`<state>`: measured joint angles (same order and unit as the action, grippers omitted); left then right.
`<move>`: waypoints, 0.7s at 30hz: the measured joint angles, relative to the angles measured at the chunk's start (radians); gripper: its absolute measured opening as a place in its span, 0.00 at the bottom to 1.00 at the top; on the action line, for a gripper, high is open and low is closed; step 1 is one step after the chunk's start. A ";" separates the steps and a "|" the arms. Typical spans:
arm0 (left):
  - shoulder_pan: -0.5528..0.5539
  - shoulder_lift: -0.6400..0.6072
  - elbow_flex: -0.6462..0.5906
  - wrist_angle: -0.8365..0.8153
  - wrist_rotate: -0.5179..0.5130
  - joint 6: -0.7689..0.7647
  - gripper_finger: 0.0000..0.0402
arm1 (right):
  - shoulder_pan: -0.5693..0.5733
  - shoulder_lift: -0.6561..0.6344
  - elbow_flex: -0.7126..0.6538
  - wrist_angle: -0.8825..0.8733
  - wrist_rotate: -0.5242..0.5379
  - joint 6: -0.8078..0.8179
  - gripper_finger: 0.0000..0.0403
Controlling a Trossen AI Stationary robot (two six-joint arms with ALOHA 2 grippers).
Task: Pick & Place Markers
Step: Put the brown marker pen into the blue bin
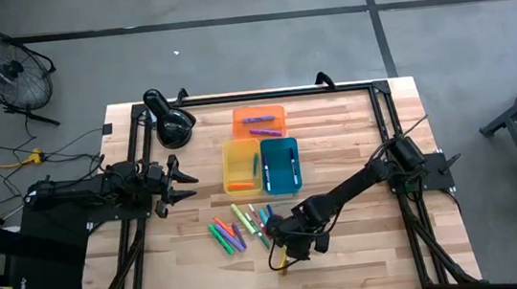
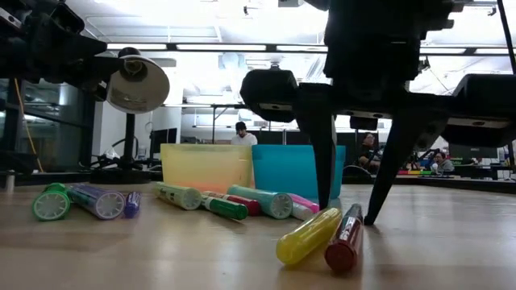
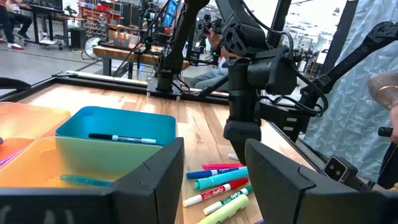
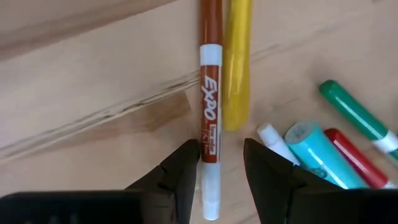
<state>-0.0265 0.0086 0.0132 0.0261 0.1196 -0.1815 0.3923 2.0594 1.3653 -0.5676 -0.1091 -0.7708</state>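
at the lower middle of the overhead frame, the right gripper [image 1: 283, 253] points down at the wooden table [image 1: 355, 144], at the right end of a loose scatter of markers [image 1: 234, 230]. its two dark fingers [image 4: 186, 171] stand a little apart and hold nothing. in its wrist picture a red marker [image 4: 209, 112] with a white barrel lies flat on the wood, its lower end running down beside the left finger into the gap, and a yellow marker [image 4: 237, 62] lies just beside it on the right. in the level picture both fingertips reach down to the tabletop right behind these two markers, which sit in the lower middle of that frame.

above the scatter, near the frame's centre, three trays stand close together: an orange tray [image 1: 259, 120] with purple markers inside, a yellow tray [image 1: 241, 166] and a blue tray [image 1: 281, 164], each with a marker in it.

at the left of the overhead frame the left gripper [image 1: 189, 187] waits beside the table's left edge, well apart from the markers, its fingers spread and empty.
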 joint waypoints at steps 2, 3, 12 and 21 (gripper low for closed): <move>0.000 0.000 0.000 0.000 0.000 0.000 0.42 | 0.000 0.000 0.001 -0.015 0.000 0.036 0.31; 0.000 0.000 0.000 0.000 0.000 0.000 0.42 | 0.000 0.000 0.001 -0.022 -0.001 0.051 0.31; 0.000 0.000 0.000 0.000 0.000 0.000 0.42 | 0.000 0.001 -0.001 -0.043 -0.017 0.094 0.31; 0.000 0.000 0.000 0.000 0.000 0.000 0.42 | 0.001 0.001 -0.001 -0.063 -0.017 0.094 0.31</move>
<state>-0.0265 0.0086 0.0132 0.0261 0.1193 -0.1814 0.3935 2.0609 1.3640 -0.6302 -0.1262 -0.6769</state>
